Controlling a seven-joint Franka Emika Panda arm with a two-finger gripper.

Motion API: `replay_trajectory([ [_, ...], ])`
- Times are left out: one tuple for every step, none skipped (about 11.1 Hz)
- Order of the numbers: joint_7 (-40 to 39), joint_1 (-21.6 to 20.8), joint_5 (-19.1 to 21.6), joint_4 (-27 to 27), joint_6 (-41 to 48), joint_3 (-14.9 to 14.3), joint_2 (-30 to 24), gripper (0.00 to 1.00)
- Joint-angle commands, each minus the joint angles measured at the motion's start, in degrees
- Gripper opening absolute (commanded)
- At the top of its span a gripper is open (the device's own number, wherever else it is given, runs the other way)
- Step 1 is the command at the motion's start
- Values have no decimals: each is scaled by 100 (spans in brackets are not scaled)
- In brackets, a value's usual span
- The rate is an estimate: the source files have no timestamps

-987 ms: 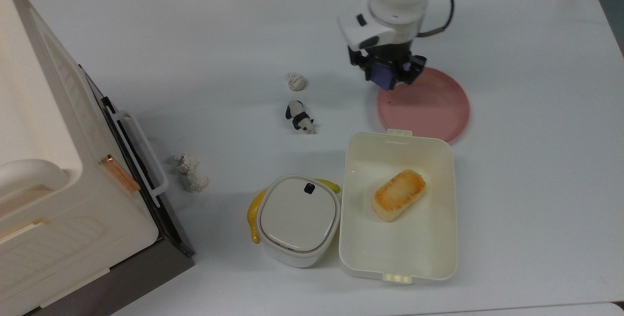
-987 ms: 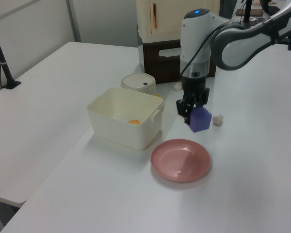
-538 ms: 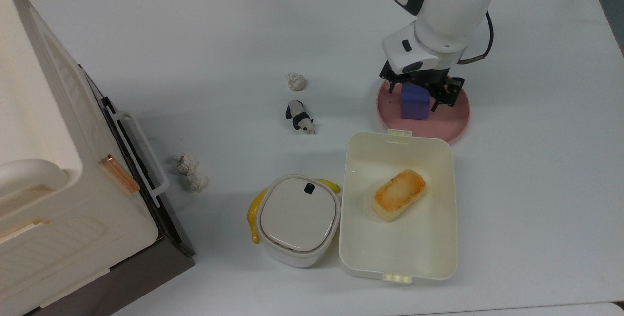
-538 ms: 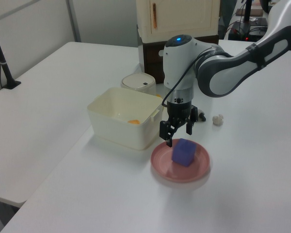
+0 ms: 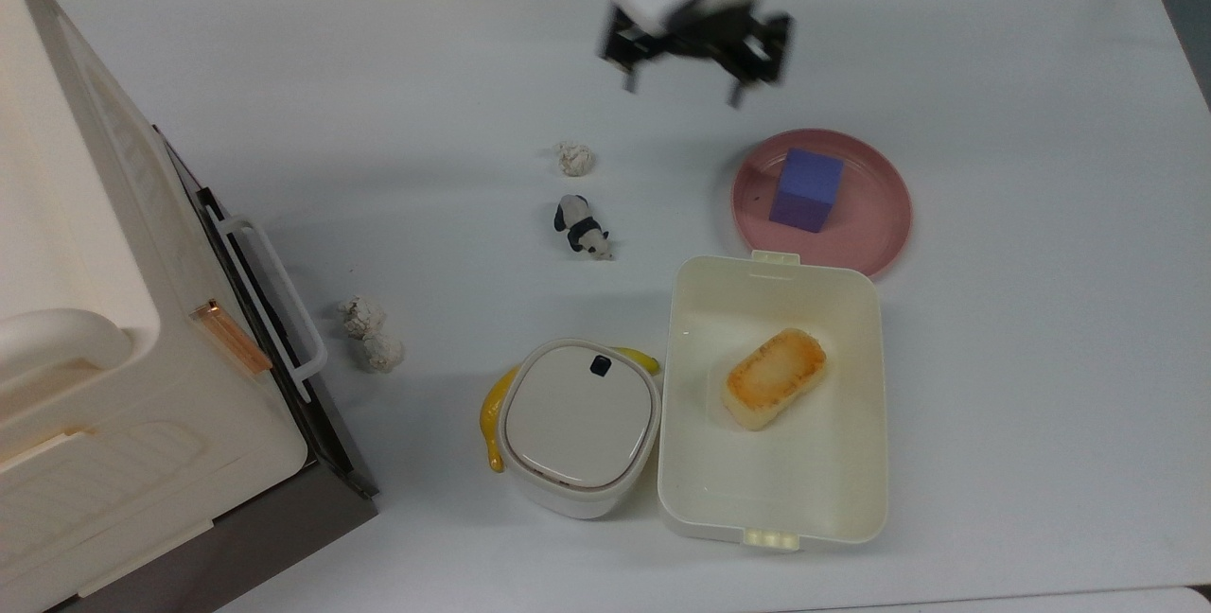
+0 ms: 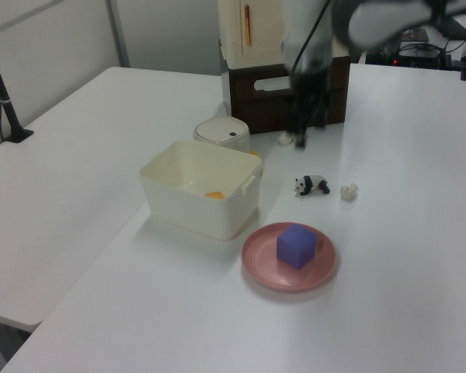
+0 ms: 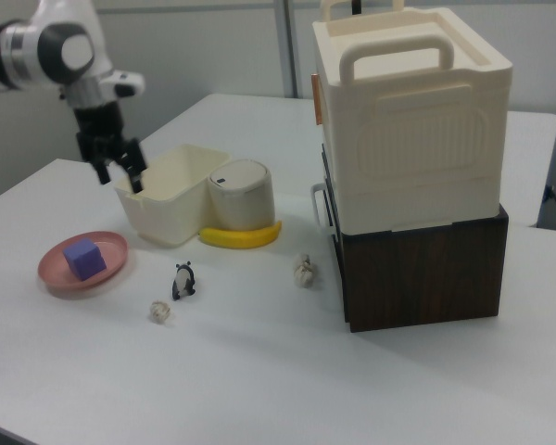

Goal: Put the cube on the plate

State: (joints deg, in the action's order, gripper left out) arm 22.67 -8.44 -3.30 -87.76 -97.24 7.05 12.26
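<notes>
Small matte blue-purple cube (image 5: pixel 805 189) sits flat on the round pink plate (image 5: pixel 870 220), a bit toward the top view's left rim. Black two-finger gripper (image 5: pixel 686 74) hangs above the table w/ jaws spread wide, holding nothing, well apart from the plate.

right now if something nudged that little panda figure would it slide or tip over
The panda would probably slide rather than tip: it looks small and stands low on short legs, so a stable base. It likely weighs little, so a light nudge could knock it toward the crumpled white lump nearby. It looks rigid, not floppy, though whether it is slippery is hard to judge.
</notes>
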Motion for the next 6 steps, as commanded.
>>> replay_trajectory([
  [-1597, 502, 31, -286, 363, -621, -523, 100],
  [-1669, 362, -4, -277, 337, -991, -523, 100],
  [-1992, 395, 39, -277, 293, -1143, -515, 100],
  [-2169, 456, 40, -268, 223, -1170, -506, 100],
  [-2162, 492, 40, -277, 144, -1188, -506, 100],
  [-2171, 518, 40, -286, 100, -1188, -506, 100],
])
